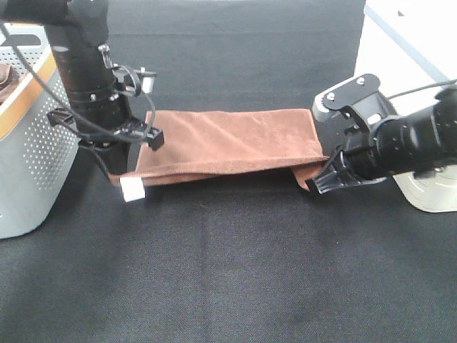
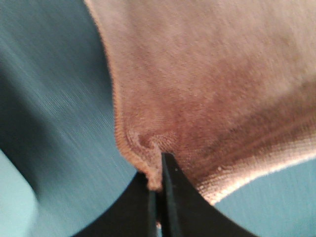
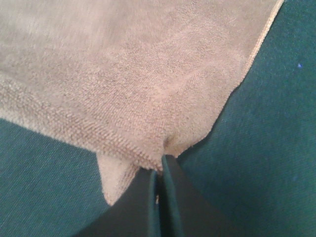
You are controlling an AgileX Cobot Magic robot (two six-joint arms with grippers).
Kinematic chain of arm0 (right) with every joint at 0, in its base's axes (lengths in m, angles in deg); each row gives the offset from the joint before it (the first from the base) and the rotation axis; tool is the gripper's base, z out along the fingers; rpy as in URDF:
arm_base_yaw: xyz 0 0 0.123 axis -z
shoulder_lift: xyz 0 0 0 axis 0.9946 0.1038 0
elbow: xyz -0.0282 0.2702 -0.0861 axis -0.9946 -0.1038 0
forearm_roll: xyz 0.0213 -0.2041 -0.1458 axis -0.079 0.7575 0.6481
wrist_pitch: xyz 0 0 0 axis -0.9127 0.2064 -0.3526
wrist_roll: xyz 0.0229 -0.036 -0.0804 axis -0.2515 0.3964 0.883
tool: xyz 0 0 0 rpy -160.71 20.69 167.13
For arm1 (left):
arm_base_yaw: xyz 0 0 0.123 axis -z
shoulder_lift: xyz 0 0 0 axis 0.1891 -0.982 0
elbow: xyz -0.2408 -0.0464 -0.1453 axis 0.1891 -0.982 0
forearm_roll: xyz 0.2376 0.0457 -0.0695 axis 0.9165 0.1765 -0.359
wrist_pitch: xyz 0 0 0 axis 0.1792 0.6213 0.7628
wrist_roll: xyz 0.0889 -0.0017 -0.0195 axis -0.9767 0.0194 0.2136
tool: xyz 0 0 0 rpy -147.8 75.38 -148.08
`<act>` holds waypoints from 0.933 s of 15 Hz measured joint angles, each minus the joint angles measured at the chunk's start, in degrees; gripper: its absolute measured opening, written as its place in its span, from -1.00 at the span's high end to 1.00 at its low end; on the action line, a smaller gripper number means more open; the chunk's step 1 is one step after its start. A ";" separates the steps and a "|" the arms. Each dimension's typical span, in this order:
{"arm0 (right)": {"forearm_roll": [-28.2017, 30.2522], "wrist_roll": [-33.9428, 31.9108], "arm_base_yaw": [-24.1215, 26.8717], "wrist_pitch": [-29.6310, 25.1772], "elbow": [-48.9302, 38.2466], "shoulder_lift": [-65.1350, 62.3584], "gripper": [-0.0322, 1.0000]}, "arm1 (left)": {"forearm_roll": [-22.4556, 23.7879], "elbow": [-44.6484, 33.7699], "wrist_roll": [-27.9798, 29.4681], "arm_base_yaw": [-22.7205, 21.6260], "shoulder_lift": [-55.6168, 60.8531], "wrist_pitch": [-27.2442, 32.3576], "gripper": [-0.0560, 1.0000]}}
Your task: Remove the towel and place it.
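Observation:
The reddish-brown towel [image 1: 228, 146], folded lengthwise, lies with its back part on the black cloth and its front edge held up off it, stretched between both arms, its white tag [image 1: 132, 189] hanging at the left front corner. My left gripper [image 1: 125, 161] is shut on the towel's left corner; the left wrist view shows the jaws pinched on the stitched edge of the towel [image 2: 207, 89]. My right gripper [image 1: 319, 182] is shut on the right front corner; the right wrist view shows the towel [image 3: 128, 74] bunched at the closed jaws, a small flap poking out beside them.
A grey perforated basket [image 1: 28, 143] with an orange band stands at the left edge, beside the left arm. A white box [image 1: 407, 43] stands at the back right and a white round base [image 1: 432, 189] sits behind the right arm. Black cloth covers the table.

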 joint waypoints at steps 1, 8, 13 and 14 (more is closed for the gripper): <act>0.00 0.00 0.00 -0.17 -1.32 -1.03 0.94 | 0.11 -1.49 0.00 0.52 0.63 0.00 0.89; -0.11 -4.35 0.06 -1.49 -8.08 -2.69 0.51 | 4.18 -9.68 2.58 0.86 2.23 0.46 0.89; -0.40 -11.46 0.11 -0.92 -9.34 -2.69 -0.46 | 2.41 -9.85 3.90 0.74 2.23 0.46 0.37; -0.46 -12.15 0.11 -0.97 -9.40 -3.61 -0.48 | 1.15 -9.85 2.64 0.74 2.23 0.57 -0.04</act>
